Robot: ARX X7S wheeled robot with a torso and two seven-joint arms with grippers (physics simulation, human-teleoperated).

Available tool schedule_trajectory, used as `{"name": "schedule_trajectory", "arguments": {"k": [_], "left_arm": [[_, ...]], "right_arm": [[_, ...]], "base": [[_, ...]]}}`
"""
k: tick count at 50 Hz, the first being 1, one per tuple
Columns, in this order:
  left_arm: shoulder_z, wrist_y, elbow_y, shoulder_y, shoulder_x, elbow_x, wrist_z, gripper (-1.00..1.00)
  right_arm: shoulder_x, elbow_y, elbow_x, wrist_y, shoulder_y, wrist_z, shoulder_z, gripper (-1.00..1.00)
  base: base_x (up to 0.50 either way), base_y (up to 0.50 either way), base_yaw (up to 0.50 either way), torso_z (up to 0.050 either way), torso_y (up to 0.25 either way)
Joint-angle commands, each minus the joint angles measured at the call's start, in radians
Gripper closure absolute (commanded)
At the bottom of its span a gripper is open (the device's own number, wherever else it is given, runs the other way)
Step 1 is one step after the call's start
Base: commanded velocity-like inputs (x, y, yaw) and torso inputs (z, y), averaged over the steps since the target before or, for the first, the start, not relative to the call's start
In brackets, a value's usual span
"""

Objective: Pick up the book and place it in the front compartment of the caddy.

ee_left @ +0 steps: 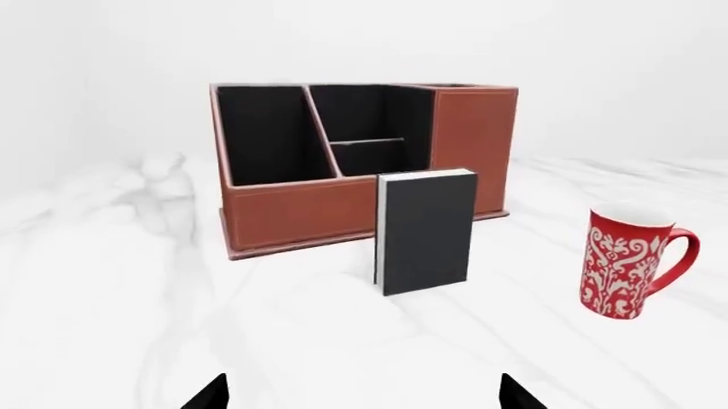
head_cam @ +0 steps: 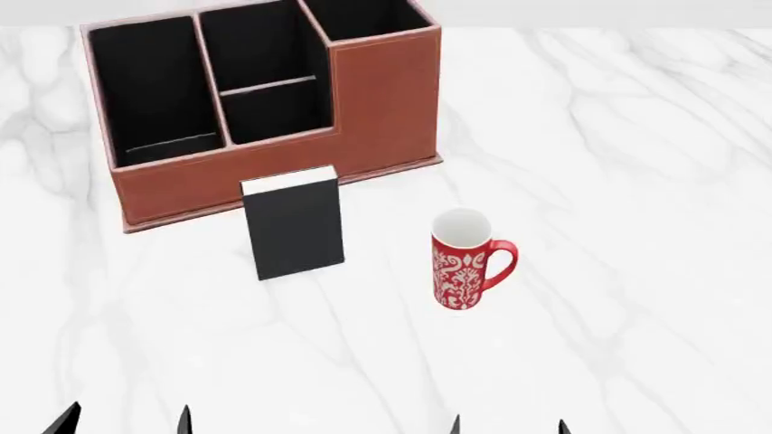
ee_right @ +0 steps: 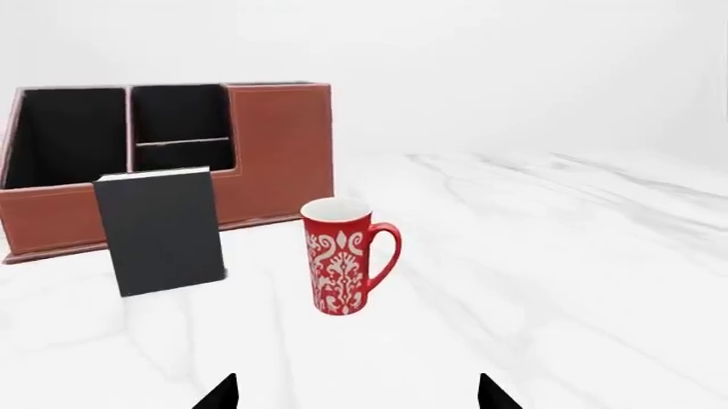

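Black book point(head_cam: 293, 226) – white page edges – stands upright before the caddy point(head_cam: 386, 108); both pincers spread wide.

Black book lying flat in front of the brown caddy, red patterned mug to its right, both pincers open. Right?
Not quite: the thin black book stands upright, as the left wrist view shows. It is in front of the reddish-brown leather-look caddy, the red-and-white patterned mug to its right; both pincers open.

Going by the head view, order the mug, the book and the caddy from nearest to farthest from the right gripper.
From the right gripper, open at the bottom edge:
1. Mug, just ahead of it, handle to the right.
2. Book, upright, ahead and to the left.
3. Caddy, behind the book, far left.
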Motion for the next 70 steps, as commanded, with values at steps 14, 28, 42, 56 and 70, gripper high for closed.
{"name": "schedule_trajectory", "arguments": {"k": [14,28,42,56,70], "left_arm": [[-0.02,-0.158,0.456,0.047,-0.055,-0.124,-0.056,-1.0],[-0.13,-0.332,0.705,0.001,-0.1,-0.273,-0.129,-1.0],[-0.131,-0.32,0.704,0.003,-0.107,-0.298,-0.14,-1.0],[-0.127,-0.334,0.736,0.006,-0.123,-0.32,-0.158,-1.0],[-0.117,-0.329,0.74,0.007,-0.134,-0.324,-0.171,-1.0]], "right_arm": [[0.052,-0.557,0.086,0.253,-0.017,0.097,-0.001,-1.0],[0.096,-0.793,0.181,0.397,0.019,0.157,0.102,-1.0],[0.123,-0.811,0.159,0.442,0.035,0.197,0.091,-1.0],[0.145,-0.807,0.129,0.426,0.03,0.204,0.05,-1.0],[0.16,-0.792,0.143,0.412,0.028,0.222,0.039,-1.0]], "base": [[0.0,0.0,0.0,0.0,0.0],[0.0,0.0,0.0,0.0,0.0],[0.0,0.0,0.0,0.0,0.0],[0.2,0.0,0.0,0.0,0.0],[0.5,0.0,0.0,0.0,0.0]]}}
